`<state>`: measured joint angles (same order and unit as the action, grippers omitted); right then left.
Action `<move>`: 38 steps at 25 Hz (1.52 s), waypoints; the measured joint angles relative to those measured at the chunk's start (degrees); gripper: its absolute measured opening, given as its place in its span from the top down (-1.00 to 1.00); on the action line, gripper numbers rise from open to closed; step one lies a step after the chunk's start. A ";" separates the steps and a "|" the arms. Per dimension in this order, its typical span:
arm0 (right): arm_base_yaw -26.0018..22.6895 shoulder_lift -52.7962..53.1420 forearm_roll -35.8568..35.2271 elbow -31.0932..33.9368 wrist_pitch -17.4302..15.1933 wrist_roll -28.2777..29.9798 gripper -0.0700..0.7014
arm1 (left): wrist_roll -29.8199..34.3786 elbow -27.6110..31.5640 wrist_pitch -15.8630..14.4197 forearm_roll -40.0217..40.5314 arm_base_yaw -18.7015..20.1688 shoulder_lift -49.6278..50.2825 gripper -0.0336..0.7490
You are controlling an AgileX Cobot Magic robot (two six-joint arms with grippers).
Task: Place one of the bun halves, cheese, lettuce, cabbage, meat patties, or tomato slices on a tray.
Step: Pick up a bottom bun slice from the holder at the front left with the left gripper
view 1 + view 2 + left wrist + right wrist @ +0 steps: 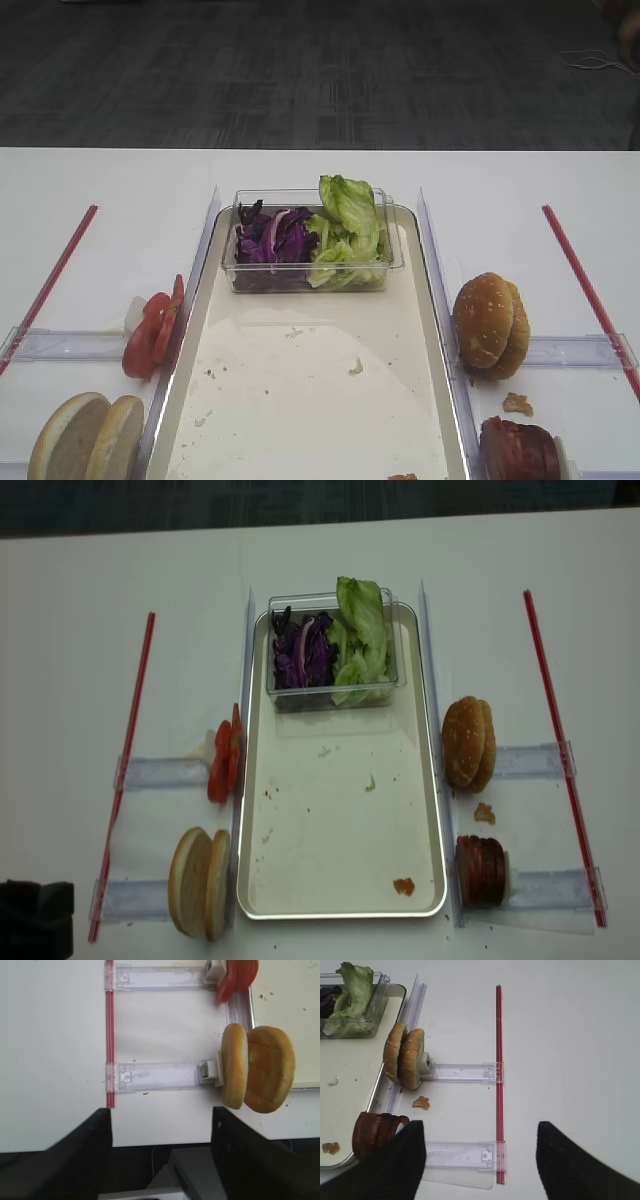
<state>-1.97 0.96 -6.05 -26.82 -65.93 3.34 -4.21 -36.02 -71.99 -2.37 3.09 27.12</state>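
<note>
The long silvery tray (300,400) lies in the middle with only crumbs on its bare part. Left of it, pale bun halves (85,440) and red tomato slices (150,335) stand on edge. Dark meat patties (515,450) stand on edge at its right. Purple cabbage (270,240) and green lettuce (350,225) fill a clear tub on the tray's far end. Cheese is out of view. My left gripper (160,1115) is open and empty near the table's front edge, short of the bun halves (257,1067). My right gripper (480,1127) is open and empty, high above the table, to the right of the patties (375,1132).
Two browner speckled buns (490,325) stand on edge right of the tray, with a crumb (517,403) beside them. Clear plastic rails (462,1072) and red strips (585,285) lie on the white table on both sides. The clear tub (300,280) takes up the tray's far end.
</note>
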 joint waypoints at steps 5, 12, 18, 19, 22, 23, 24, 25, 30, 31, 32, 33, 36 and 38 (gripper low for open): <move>0.00 0.00 0.00 0.00 0.00 0.10 -0.46 | 0.00 -2.50 0.00 0.00 1.87 6.09 -0.14; 0.00 0.00 0.54 0.00 0.00 0.21 -0.46 | -0.09 -4.68 0.00 -0.95 2.23 13.12 -0.14; 0.00 0.00 0.58 0.00 0.00 0.21 -0.46 | 0.03 -5.82 0.20 -1.40 2.23 19.27 -0.14; 0.00 0.00 0.58 0.00 0.00 0.21 -0.46 | 0.03 -6.08 0.25 -1.40 2.23 20.29 -0.14; 0.00 0.00 0.58 0.00 0.00 0.21 -0.46 | 0.80 -6.79 0.50 -1.40 2.23 23.24 -0.14; 0.00 0.00 0.58 0.00 0.00 0.21 -0.46 | 1.02 -7.05 0.64 -1.40 2.23 24.21 -0.14; 0.00 0.00 0.58 0.00 0.00 0.21 -0.46 | 1.13 -7.15 0.63 -1.40 2.23 24.96 -0.14; 0.00 0.00 0.58 0.00 0.00 0.21 -0.46 | 1.26 -7.43 0.66 -1.40 2.23 25.81 -0.14; 0.00 0.00 0.67 0.00 0.00 0.21 -0.46 | 1.28 -7.66 0.98 -1.40 2.23 28.35 -0.14; 0.00 0.00 0.67 0.00 0.00 0.21 -0.46 | 1.38 -7.76 0.98 -1.40 2.23 28.42 -0.14; 0.00 0.00 0.67 0.00 0.00 0.21 -0.46 | 1.38 -7.79 1.07 -1.40 2.23 28.45 -0.14; 0.00 0.00 0.67 0.00 0.00 0.21 -0.46 | 1.38 -7.88 1.07 -1.40 2.23 28.55 -0.14; 0.00 0.00 0.67 0.00 0.00 0.21 -0.46 | 1.38 -8.01 1.07 -2.64 2.23 28.67 -0.14; 0.00 0.00 0.67 0.00 0.00 0.21 -0.46 | 1.38 -8.01 1.07 -3.73 2.23 28.79 -0.14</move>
<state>-1.97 0.96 -5.38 -26.82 -65.93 3.54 -2.83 -44.02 -70.92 -6.10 5.32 55.91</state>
